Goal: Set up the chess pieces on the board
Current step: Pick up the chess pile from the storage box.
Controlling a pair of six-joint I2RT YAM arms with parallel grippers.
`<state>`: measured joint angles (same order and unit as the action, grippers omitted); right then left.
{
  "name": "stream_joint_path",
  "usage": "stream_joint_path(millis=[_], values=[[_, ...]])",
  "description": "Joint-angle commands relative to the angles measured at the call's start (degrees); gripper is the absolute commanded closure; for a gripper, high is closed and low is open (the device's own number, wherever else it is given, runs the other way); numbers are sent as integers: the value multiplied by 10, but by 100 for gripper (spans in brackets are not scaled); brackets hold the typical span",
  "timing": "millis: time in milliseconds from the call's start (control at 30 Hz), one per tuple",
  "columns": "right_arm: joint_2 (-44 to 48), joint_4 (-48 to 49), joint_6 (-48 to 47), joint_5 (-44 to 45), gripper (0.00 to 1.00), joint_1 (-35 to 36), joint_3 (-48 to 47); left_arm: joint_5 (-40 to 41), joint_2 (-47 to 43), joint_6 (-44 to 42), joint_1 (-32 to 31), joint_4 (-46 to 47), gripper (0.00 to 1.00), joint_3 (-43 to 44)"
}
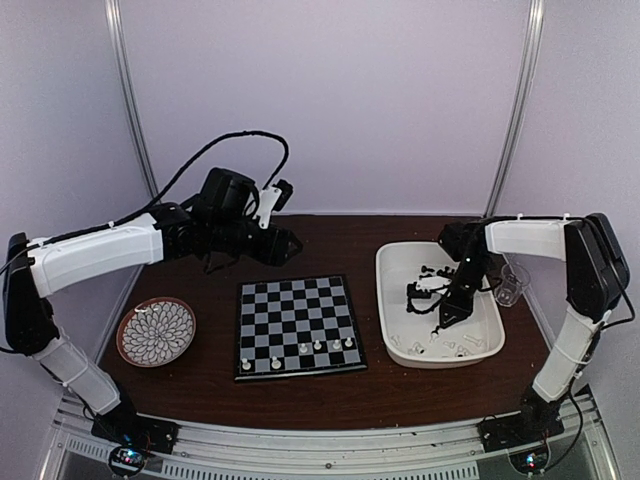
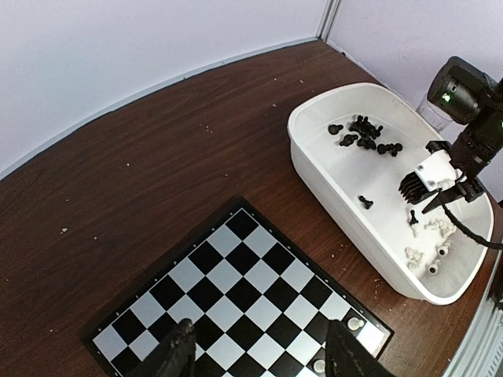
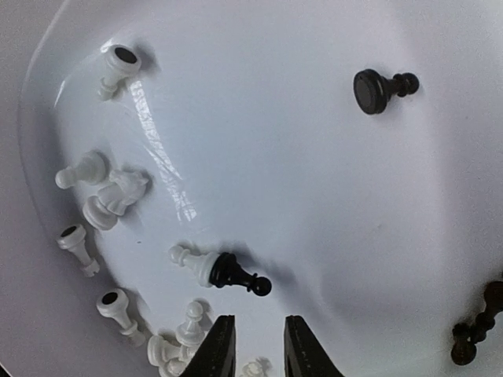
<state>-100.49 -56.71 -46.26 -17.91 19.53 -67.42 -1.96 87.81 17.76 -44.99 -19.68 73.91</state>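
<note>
left gripper [image 2: 259, 349] above board [image 1: 296, 312], jaws wide apart, empty, right gripper [image 3: 255, 345] low in white tray [image 1: 383, 285], jaws narrowly parted, gripping nothing, few white chess pieces [image 1: 317, 345] on board's near rows, other pieces loose in tray

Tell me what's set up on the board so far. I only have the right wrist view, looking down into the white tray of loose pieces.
Observer: The board carries just a few white chess pieces, all near its front edge. I see no black ones on it.
Operator: Where's the left hand?
Observer: The left hand hangs in the air near the board's far left corner, fingers apart, holding nothing.
Operator: Anything next to the tray on its outer side?
Observer: What looks like a clear cup stands beside the tray, at its right rim.
</note>
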Motion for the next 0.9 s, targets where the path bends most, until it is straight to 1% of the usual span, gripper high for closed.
stream_joint_path(millis=[0,133,267,367,533,667,867], values=[[9,14,-129,51,74,2,-20,-13,-4,-11,-1,-1,44,14],[-6,-4,-213,38,65,2,-47,-6,-20,-8,-1,2,44,-2],[0,10,-316,24,61,8,-29,2,-32,-6,-1,0,44,-13],[-4,-1,-370,35,60,24,-26,7,-38,-6,-1,-4,44,-16],[-22,-12,-410,56,63,45,-24,11,-44,-5,-1,-5,44,-21],[-40,-20,-428,79,65,56,-24,11,-42,5,-1,-9,44,-20],[-51,-22,-445,89,66,62,-16,11,-44,8,-1,-12,44,-19]])
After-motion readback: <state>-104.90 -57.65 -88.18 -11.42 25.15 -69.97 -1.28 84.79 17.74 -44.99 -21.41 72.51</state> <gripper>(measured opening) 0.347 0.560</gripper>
